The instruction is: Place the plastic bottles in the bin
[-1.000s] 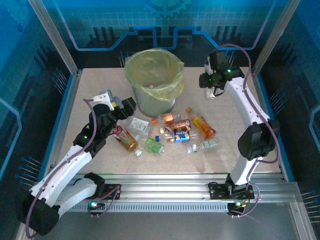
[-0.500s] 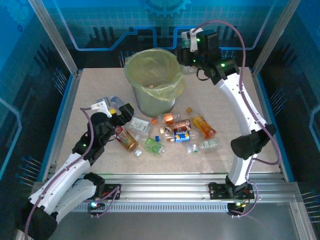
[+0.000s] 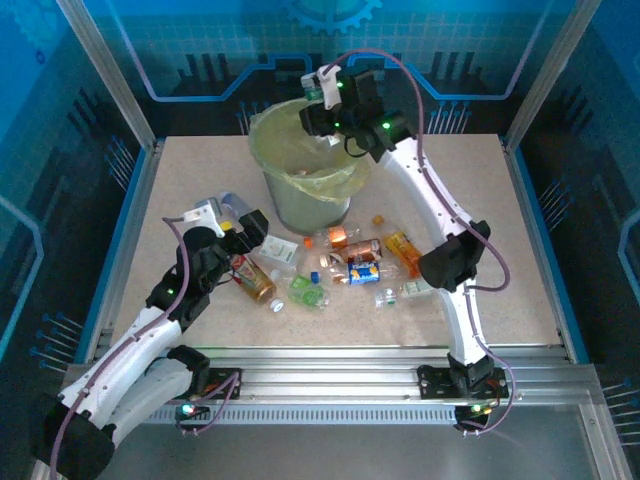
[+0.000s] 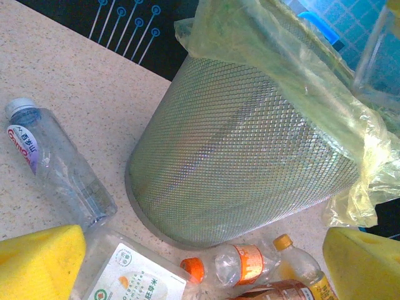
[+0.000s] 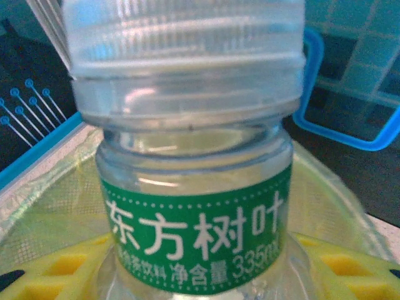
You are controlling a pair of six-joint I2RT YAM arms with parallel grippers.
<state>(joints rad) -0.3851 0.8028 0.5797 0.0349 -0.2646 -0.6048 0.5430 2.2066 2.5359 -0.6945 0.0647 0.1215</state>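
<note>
1. The right gripper point(image 3: 318, 112) is hanging above the open mouth of the bin point(image 3: 300, 205), its yellow pads point(image 5: 56, 269) clamping a clear green-labelled bottle point(image 5: 197, 237).
2. The left gripper point(image 3: 255, 224) is hovering low beside the bin, jaws spread wide.
3. The other bottles point(image 3: 352, 262) are lying scattered on the table point(image 3: 480, 200), just in front of the bin.

We see a speckled beige counter point(image 3: 520, 260) edged with blue trim point(image 3: 120, 245) on its left side. A ribbed aluminium rail point(image 3: 330, 375) runs along the near edge. Slanted metal posts point(image 3: 105, 70) rise at the far corners, and between them stands a blue-lit back panel point(image 3: 250, 50) with a circuit-like pattern.
</note>
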